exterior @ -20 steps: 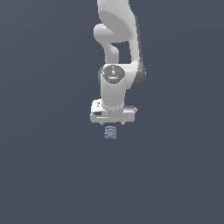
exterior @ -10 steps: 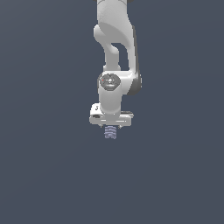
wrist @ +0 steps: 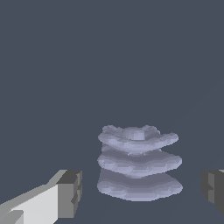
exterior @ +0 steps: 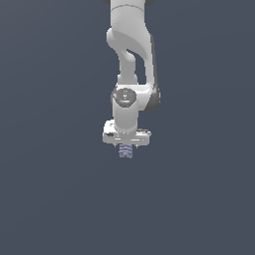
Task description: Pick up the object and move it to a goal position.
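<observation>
so gripper hangs w/ fingers apart, straddling the object, no contact yet, lined up to squeeze.

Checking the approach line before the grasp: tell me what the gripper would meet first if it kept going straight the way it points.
The ridged lavender object, sitting between the open fingers. The gripper points straight down at it; whether the fingertips would reach the floor first is unclear.
</observation>
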You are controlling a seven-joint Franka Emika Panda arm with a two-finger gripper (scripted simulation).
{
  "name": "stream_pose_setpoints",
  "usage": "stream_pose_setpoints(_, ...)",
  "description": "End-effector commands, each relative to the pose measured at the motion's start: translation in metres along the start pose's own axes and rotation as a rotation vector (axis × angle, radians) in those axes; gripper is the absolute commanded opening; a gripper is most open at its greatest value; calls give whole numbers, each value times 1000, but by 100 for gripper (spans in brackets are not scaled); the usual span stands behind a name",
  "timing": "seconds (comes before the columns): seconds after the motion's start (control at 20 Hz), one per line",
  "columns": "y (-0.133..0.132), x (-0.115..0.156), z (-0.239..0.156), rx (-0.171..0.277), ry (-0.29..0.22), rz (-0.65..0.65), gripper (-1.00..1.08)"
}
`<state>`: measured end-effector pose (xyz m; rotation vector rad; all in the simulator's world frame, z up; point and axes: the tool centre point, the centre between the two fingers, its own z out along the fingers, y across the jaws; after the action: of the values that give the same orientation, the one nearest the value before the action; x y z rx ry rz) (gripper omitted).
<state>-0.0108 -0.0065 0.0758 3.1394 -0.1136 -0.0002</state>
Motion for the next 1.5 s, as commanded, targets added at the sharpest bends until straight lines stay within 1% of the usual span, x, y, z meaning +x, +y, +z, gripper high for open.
stream_pose_setpoints(0.0,0,-1,13,0,-1,1,100)
stream_pose_setpoints(0.25,0,-1,32,0,0,2,100)
stream_pose_setpoints(0.45,0,0,36,0,0,3,100)
stream_pose_setpoints(0.5,0,0,36,0,0,3,-100)
stream_pose_setpoints(1.1,0,0,34,0,1,3,-100)
stream_pose_setpoints(1.45,-10,-5,15,0,1,3,-100)
